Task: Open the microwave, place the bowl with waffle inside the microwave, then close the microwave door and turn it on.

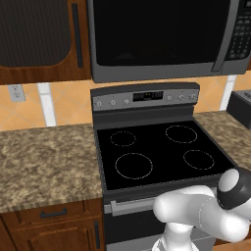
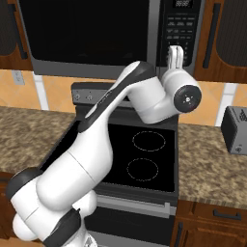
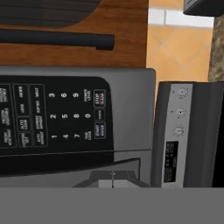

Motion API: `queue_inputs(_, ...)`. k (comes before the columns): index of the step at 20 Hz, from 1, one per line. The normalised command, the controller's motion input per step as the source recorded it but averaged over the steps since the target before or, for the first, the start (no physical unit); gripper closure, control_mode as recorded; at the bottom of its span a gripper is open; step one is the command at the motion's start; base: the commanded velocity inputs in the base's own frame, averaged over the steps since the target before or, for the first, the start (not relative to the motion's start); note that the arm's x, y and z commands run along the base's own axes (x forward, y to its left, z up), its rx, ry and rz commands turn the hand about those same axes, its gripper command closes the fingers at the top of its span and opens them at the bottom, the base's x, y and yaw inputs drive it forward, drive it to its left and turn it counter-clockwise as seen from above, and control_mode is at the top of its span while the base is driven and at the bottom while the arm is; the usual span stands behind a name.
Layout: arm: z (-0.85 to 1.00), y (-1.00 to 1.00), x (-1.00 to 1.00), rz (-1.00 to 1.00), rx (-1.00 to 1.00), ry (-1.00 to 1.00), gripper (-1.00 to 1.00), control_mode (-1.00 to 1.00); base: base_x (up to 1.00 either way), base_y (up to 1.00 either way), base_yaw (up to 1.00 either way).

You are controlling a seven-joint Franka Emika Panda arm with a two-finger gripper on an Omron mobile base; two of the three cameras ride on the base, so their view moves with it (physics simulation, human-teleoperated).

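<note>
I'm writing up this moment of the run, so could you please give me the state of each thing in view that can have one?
Microwave door: closed, flush with the frame.
Microwave: display lit, glass dark; whether it runs cannot be told.
Gripper: shut, empty, raised at the button panel.
Stove: burners dark, clock display lit.
Cabinet door: closed.

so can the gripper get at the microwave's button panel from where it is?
Probably yes. The gripper, shut, is raised right in front of the button panel of the microwave, and the hand view looks straight at the keys with nothing between.
</note>
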Motion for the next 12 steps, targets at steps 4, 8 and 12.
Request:
queue_inputs(4, 0.13, 0.01, 0.09, 0.0, 0.0, -0.06, 1.0, -1.0, 0.0, 0.0, 0.0)
queue_inputs(8, 0.0, 0.23, 0.23, 0.0, 0.0, 0.0, 1.0, -1.0, 0.0, 0.0, 0.0)
queue_inputs(12, 0.0, 0.13, 0.32, 0.0, 0.0, 0.0, 1.0, -1.0, 0.0, 0.0, 0.0)
